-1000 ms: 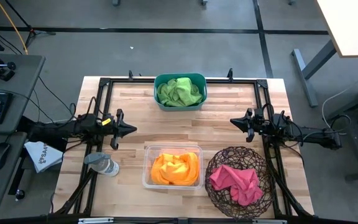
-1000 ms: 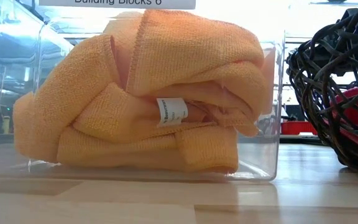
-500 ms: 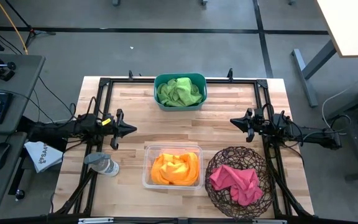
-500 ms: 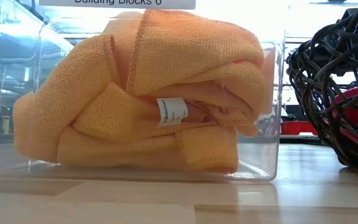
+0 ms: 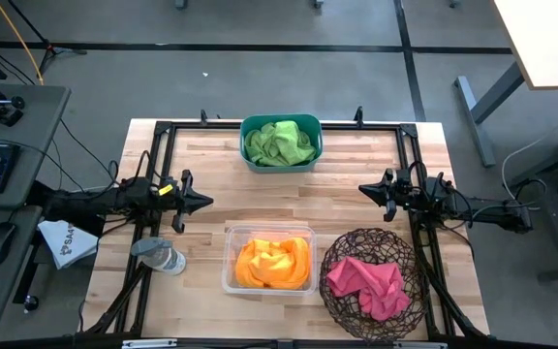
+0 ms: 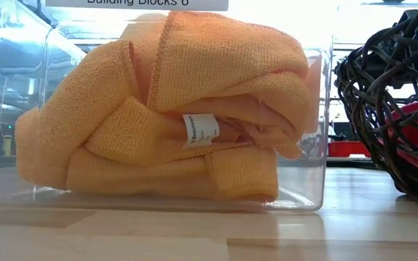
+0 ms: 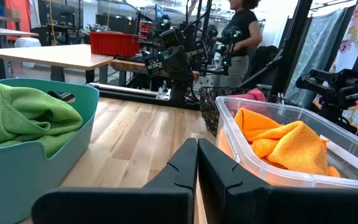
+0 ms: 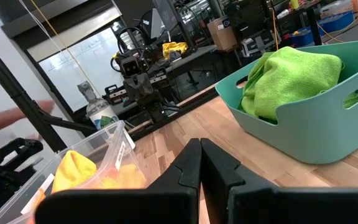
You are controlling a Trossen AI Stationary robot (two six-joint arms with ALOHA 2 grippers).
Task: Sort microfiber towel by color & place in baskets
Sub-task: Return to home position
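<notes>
The left gripper [image 5: 204, 202] hangs over the left side of the table [image 5: 289, 204], pointing right, its fingers pressed together with nothing between them. Just near of it stands a bottle [image 5: 160, 256]. No towel lies loose on the wood, so nothing sits in either gripper's path. The green towel [image 5: 279, 142] lies in the teal tub [image 5: 281, 168] at the far middle, farther than both grippers and about as close to one as to the other. The orange towel [image 5: 273, 262] fills the clear bin [image 5: 227, 262] at the near middle, and the pink towel [image 5: 368, 283] lies in the wire basket [image 5: 325, 276] at the near right. The right gripper [image 5: 362, 190] hangs over the right side, pointing left, likewise closed tip to tip and empty. I judge the sorting done: each arm need only stay still where it is
</notes>
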